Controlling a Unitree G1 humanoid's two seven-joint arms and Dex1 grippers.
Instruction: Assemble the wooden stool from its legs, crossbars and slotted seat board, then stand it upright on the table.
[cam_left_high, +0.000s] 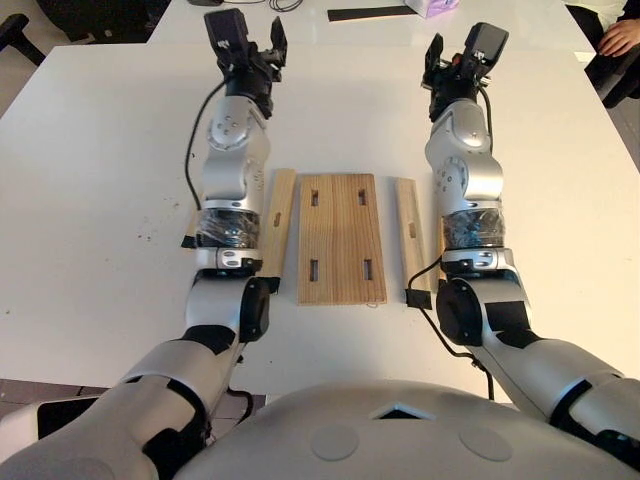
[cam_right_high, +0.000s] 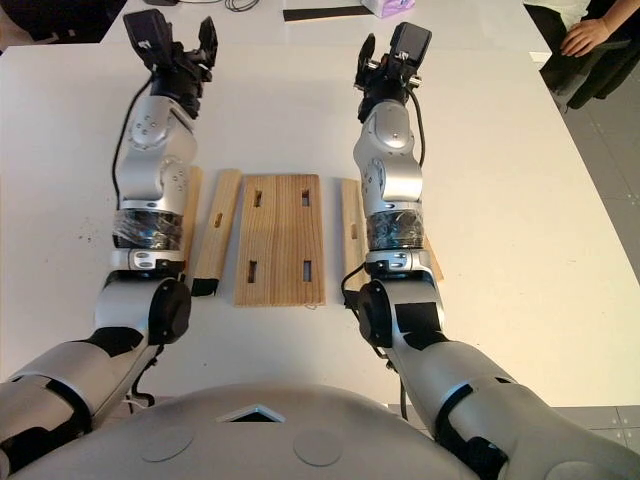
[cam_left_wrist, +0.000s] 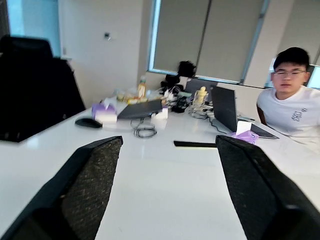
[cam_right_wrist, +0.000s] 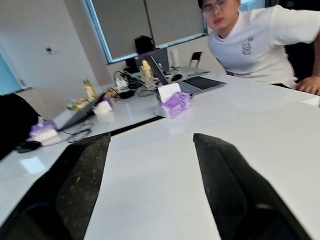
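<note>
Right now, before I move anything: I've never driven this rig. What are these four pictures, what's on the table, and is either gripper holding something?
This is a humanoid robot with two arms, each ending in a two-fingered gripper. Two pictures look down from its head; the other two look out from each wrist between black fingers. On the white table lies a pale wooden seat board with four slots, between a left wooden bar and a right wooden bar, both slotted. The left gripper and right gripper are open and empty, beyond the wood.
</note>
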